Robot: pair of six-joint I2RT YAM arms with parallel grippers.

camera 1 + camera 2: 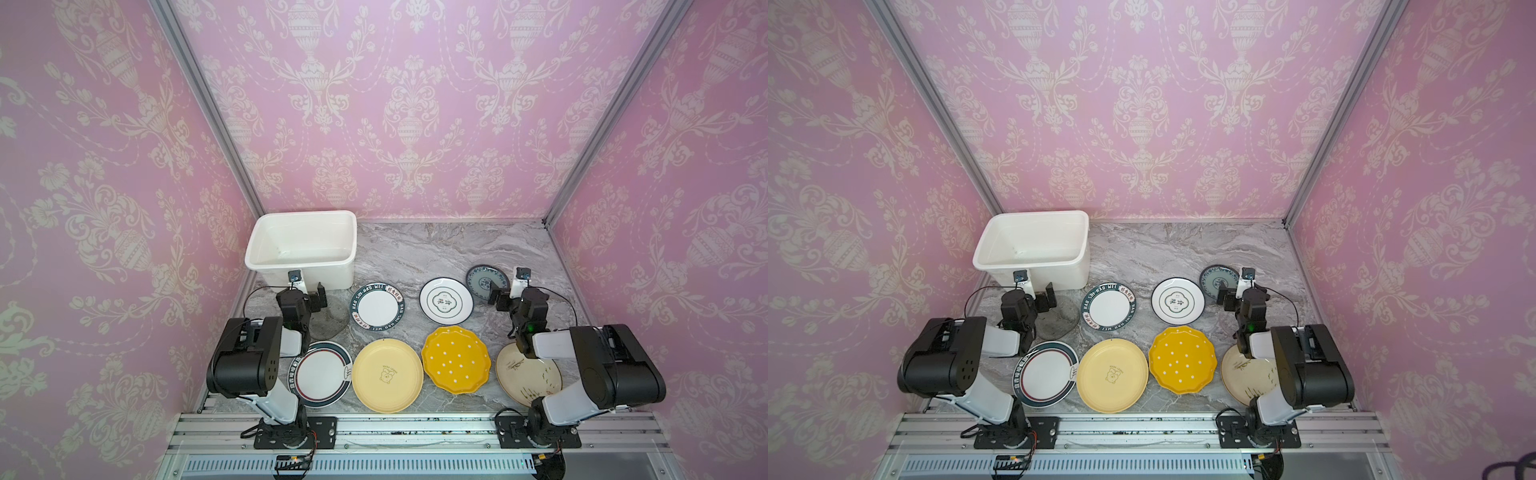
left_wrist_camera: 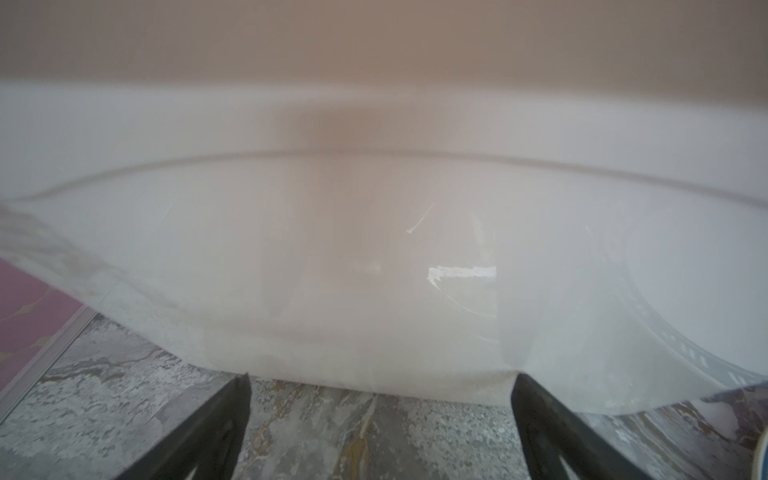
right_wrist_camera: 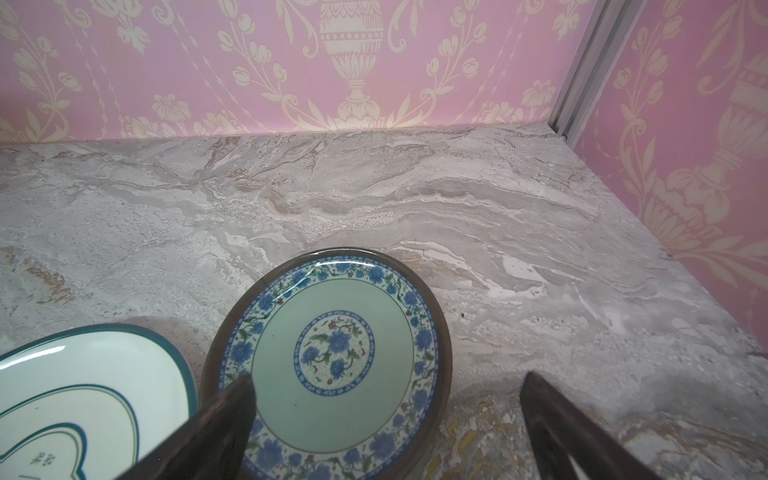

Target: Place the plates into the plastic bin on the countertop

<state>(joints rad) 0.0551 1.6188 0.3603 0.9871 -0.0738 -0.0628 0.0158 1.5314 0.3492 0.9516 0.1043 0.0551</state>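
Bin (image 1: pixel 266 239) empty, nothing loaded.
Left gripper (image 2: pixel 380 428) gapes over glass plate (image 1: pixel 334 318) by bin; right gripper (image 3: pixel 386 428) gapes across blue plate (image 3: pixel 336 357) edge, likely to pinch rims.

Both top views are lit brightly and evenly from above, and only faint, soft shadows are cast on the desk (image 1: pixel 436 257). Straight lines are splayed and bowed toward the edges, as is seen in the corner posts (image 1: pixel 199 104). The left wrist view is hazy and washed out: the plastic bin (image 2: pixel 582 124) is rendered out of focus, with one small glare streak. The right wrist view is sharp, and thin curved highlights are reflected on the blue-patterned plate (image 3: pixel 332 353).
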